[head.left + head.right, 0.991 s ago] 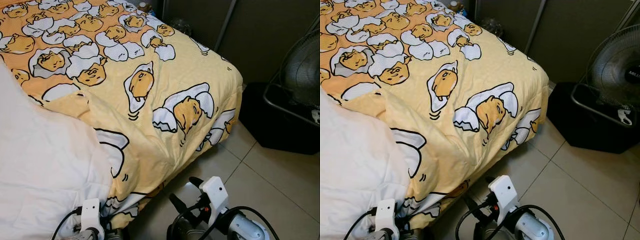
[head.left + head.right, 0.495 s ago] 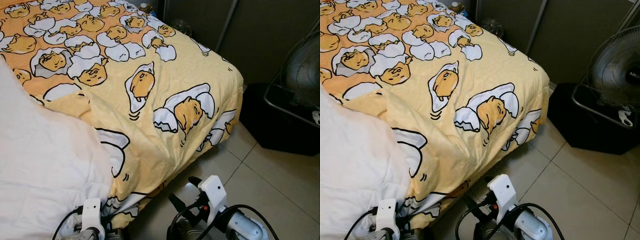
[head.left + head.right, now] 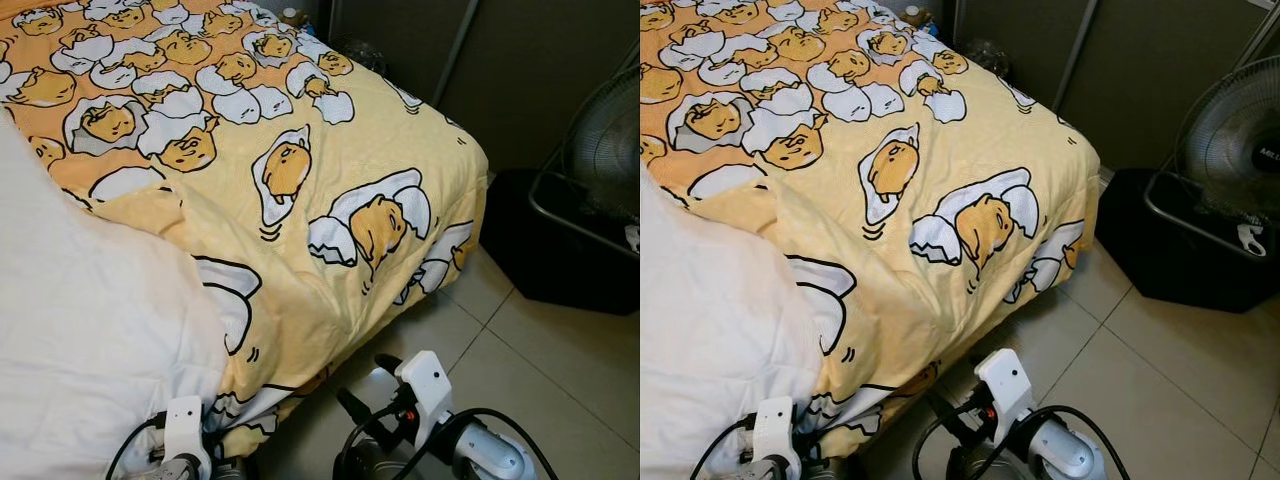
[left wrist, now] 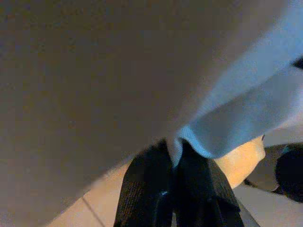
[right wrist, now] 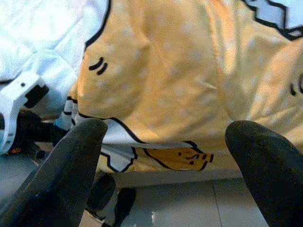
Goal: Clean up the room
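Observation:
A yellow bedspread (image 3: 300, 230) printed with egg cartoons covers the bed and hangs over its near corner. A white quilt (image 3: 90, 340) lies on top of it at the left. My left gripper (image 4: 174, 152) is low at the bed's edge, shut on a fold of the white quilt; its white wrist mount (image 3: 182, 432) shows under the quilt's edge. My right gripper (image 3: 367, 385) hovers open well above the floor, beside the hanging bedspread (image 5: 161, 71), with nothing between its fingers (image 5: 75, 156).
Beige floor tiles (image 3: 540, 370) run to the right of the bed. A standing fan (image 3: 1230, 140) sits on a black base (image 3: 1170, 250) at the right. Dark cabinet doors with a metal pole (image 3: 455, 45) close the back. A small bottle-like item (image 3: 292, 15) stands behind the bed's far corner.
The view has drifted slightly. Both arms and the bedding keep their places.

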Robot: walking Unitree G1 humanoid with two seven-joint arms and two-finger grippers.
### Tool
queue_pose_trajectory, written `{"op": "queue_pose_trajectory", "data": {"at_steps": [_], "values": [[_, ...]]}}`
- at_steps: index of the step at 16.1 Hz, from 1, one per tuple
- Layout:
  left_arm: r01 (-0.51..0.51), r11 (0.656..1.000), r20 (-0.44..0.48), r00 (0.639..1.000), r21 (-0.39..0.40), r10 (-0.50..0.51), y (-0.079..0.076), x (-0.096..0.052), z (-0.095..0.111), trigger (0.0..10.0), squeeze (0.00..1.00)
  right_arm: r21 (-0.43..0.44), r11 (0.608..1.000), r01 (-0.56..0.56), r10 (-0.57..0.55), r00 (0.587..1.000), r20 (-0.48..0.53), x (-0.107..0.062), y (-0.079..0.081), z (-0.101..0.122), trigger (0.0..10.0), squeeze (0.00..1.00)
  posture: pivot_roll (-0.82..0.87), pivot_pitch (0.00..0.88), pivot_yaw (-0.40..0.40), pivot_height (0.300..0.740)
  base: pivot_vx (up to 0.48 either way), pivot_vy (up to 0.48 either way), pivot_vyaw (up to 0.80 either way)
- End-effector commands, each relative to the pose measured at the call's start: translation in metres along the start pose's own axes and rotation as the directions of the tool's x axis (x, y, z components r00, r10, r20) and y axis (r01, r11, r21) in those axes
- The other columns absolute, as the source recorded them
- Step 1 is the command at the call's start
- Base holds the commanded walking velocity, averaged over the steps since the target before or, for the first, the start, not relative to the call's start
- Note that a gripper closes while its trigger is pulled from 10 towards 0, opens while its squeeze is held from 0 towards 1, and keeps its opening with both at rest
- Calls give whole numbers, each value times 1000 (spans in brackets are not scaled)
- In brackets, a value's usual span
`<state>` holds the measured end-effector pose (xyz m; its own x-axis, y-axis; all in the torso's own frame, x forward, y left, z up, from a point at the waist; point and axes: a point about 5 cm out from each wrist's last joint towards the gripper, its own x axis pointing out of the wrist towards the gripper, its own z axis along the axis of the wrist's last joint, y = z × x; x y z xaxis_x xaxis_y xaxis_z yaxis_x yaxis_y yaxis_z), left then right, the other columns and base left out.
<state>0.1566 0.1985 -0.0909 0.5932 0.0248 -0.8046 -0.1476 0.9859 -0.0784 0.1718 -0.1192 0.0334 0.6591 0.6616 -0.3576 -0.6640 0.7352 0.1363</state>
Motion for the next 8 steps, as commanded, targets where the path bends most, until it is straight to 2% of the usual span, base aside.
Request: {"op": "queue_pose_trajectory", "data": {"at_steps": [1, 4, 8], "values": [[-48, 999, -50, 998, -16, 48, 10, -5, -15, 10000, 0, 6, 1000, -1, 1, 1000, -1, 0, -1, -1, 10000, 0, -118, 89, -59, 698, 0, 476, 0], [-46, 999, -44, 998, -19, 45, 9, -4, -14, 10000, 0, 4, 1000, -2, 2, 1000, -2, 0, -2, -1, 10000, 0, -119, 87, -61, 698, 0, 430, 0], [-34, 999, -30, 999, -11, 33, 5, -3, -11, 10000, 0, 2, 1000, -7, 7, 1000, -5, 1, -2, -2, 10000, 0, -120, 85, -61, 698, 0, 0, 0]]}}
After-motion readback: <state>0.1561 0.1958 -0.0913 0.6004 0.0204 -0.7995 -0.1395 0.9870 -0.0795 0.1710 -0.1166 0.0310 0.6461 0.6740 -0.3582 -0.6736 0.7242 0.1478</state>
